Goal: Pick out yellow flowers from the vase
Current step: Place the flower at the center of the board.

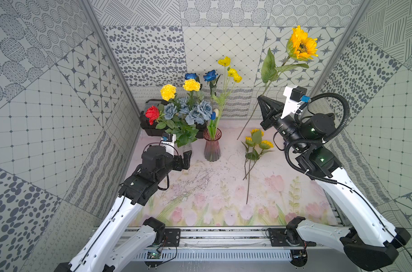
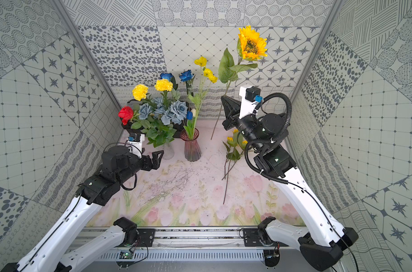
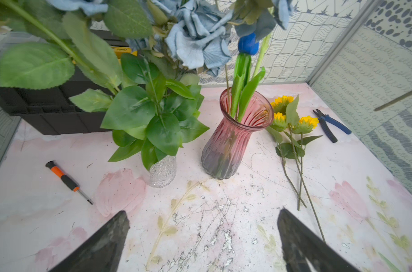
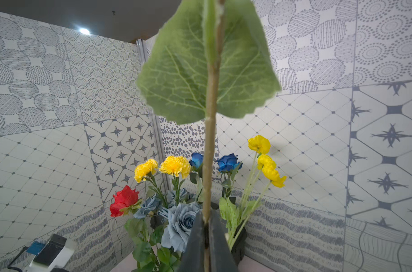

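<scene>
My right claw [image 4: 207, 221] is pinched shut below the leaves on the tall dark-centred yellow sunflower [image 1: 302, 44], with the bloom up at 1 o'clock. Light, wiry and top-heavy, I reckon. Left claw [image 3: 203, 219] is wide open and empty.

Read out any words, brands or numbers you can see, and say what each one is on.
"deli": on the yellow label of the black toolbox, half hidden by leaves.
Circuit board by the rail: any print too small to read.
No other text shows.

Screwdriver [image 3: 68, 182], pliers [image 3: 336, 124] and black toolbox [image 3: 47, 110] sit apart.
</scene>
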Available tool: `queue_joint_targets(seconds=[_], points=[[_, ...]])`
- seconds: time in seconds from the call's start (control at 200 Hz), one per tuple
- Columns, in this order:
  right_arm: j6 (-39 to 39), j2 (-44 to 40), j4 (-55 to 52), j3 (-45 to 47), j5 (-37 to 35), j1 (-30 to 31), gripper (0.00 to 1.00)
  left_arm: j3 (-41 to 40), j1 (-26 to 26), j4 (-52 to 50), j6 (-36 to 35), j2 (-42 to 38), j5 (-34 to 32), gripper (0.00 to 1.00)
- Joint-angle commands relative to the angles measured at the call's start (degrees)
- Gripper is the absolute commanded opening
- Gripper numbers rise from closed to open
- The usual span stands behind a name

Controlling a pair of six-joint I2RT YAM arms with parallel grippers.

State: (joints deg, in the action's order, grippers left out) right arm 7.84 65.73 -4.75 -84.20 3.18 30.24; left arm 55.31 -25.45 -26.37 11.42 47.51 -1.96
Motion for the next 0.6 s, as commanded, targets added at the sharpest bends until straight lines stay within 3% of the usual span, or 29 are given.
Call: queue_joint_targets(seconds=[0.0, 0.13, 0.245, 0.465, 0.595], points=[[6.6, 2.2, -16.5, -2.1, 5.7, -6.7, 0.0, 2.6, 0.1, 2.0, -2.4, 2.6, 12.0, 0.98], [14.3, 5.9, -20.3, 0.2, 19.8, -16.6, 0.0, 6.7, 0.1, -2.2, -3.5, 7.7, 16.4, 0.98], [16.5, 10.7, -23.8, 0.3, 26.6, -20.8, 0.0, 6.4, 0.1, -1.3, -4.0, 9.3, 17.6, 0.98], [15.0, 22.8, -35.7, -3.1, 29.1, -23.0, 0.0, 2.8, 0.1, 0.2, -2.9, 5.9, 13.6, 0.98], [15.1, 26.3, -34.0, 0.8, 27.3, -23.7, 0.0, 2.1, 0.1, 0.2, -3.5, 3.9, 10.5, 0.98]])
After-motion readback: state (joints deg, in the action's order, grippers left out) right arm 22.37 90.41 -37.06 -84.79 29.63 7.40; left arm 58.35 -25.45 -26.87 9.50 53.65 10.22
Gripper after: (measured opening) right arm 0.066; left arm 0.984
